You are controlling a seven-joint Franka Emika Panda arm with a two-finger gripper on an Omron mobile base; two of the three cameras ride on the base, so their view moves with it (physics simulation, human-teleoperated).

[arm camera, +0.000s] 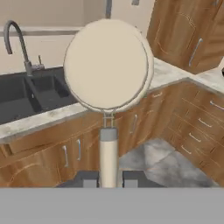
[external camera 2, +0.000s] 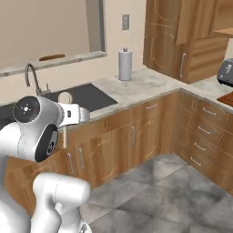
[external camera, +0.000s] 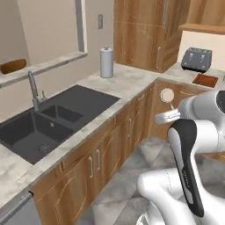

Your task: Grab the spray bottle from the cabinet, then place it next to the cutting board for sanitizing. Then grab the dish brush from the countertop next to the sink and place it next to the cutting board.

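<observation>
Dish brush (external camera: 167, 95) is up in the air off the worktop (external camera: 127, 83), round head facing us, held at the white arm's tip. Sink (external camera: 48, 121) sits left, toaster (external camera: 196, 59) and cutting board (external camera: 205, 80) far right.

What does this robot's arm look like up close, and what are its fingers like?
The arm is made of rounded glossy white segments with dark, nearly black joint covers, one a round cap with small marks. The gripper ends in two small dark grey, blocky fingertips. No loose cables show.
</observation>
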